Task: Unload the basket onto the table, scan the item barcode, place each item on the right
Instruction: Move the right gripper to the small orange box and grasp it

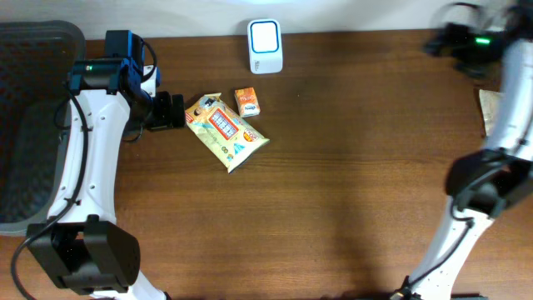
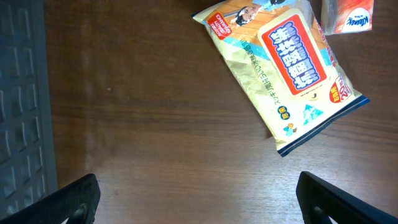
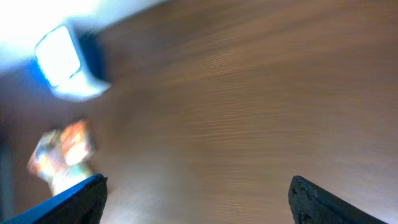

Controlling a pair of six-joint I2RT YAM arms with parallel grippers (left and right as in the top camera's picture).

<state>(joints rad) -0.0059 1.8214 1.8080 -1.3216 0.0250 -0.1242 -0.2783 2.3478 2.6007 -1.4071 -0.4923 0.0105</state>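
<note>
A yellow snack bag (image 1: 225, 131) with red lettering lies flat on the brown table, and a small orange box (image 1: 246, 102) sits just beyond it. No barcode shows on either. The white scanner (image 1: 265, 46) stands at the table's far edge. My left gripper (image 1: 171, 111) is open just left of the bag, holding nothing. In the left wrist view the bag (image 2: 286, 68) and the box (image 2: 348, 14) lie ahead of the spread fingers (image 2: 78, 199). My right gripper (image 3: 199, 202) is open and empty, raised at the far right. Its blurred view shows the scanner (image 3: 65, 62) and the bag (image 3: 62, 152).
A dark mesh basket (image 1: 33, 125) stands on the table's left end and shows as a grey wall (image 2: 22, 93) in the left wrist view. A pale item (image 1: 487, 110) lies at the right edge beside the right arm (image 1: 508, 92).
</note>
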